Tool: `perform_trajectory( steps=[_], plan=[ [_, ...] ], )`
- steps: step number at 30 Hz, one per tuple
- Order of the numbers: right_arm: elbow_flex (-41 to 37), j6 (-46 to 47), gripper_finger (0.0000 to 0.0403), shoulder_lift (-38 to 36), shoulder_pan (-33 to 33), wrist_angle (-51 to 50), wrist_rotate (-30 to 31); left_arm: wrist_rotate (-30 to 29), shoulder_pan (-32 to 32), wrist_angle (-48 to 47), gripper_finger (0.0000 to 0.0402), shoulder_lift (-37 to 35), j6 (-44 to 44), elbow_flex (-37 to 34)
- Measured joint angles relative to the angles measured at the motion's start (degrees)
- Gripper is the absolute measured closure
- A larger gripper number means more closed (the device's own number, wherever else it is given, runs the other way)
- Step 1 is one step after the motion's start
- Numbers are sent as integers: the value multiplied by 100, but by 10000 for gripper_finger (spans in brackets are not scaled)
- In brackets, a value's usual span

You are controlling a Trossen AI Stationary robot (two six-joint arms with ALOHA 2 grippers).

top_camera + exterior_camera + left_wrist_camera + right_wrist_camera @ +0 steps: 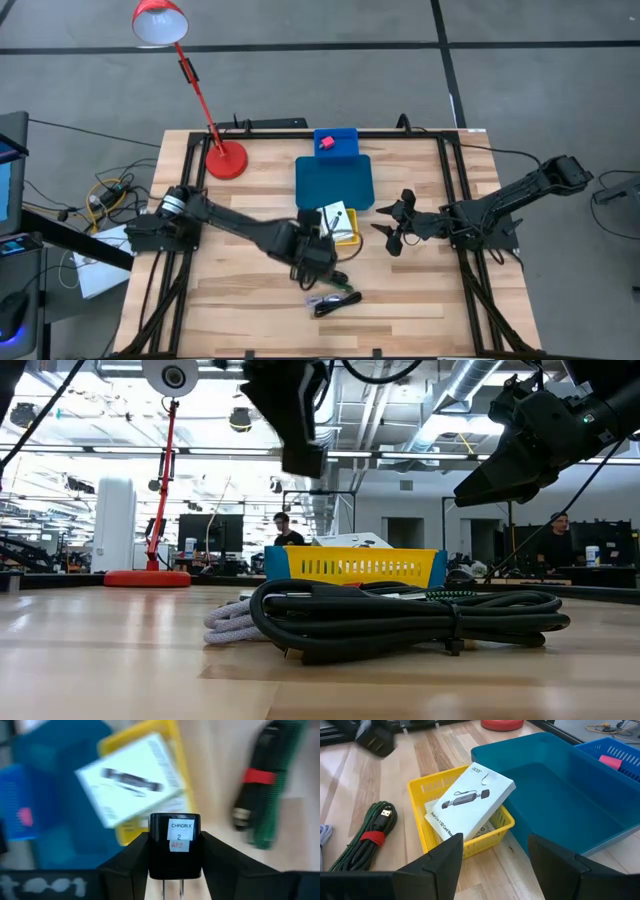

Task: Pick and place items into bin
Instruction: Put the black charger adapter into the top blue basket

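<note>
My left gripper (175,857) hangs above the table near the yellow basket (347,235), shut on a small black charger block (175,837) with a white label. A white printed card box (470,802) leans in the yellow basket. The large blue bin (335,182) lies behind it. A smaller blue basket (335,143) holding a pink-red piece (610,761) sits at the far edge. A green-and-black cable (365,840) with a red tie lies on the table beside the yellow basket. My right gripper (492,855) waits open right of the bin. My left gripper pinches the charger block by its two opposite side faces (153,855), one finger on each. Its metal prongs (172,890) point back toward the wrist. The fingers slant down from above. The block is lifted clear of the table.
A coiled black cable (400,615) and a pale braided cord (232,622) lie near the table's front edge. A red desk lamp (225,158) stands at the far left. People stand in the room beyond the table.
</note>
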Motion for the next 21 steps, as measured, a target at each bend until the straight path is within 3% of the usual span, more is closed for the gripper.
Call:
perform_trajectory(
  steps=[16,21],
  plan=[
    [0,37,188,0,0,0,2,-233,2111,152,271,-2,2335,442],
    [0,37,188,0,0,-2,2,159,2838,834,271,-2,2942,442]
  ],
)
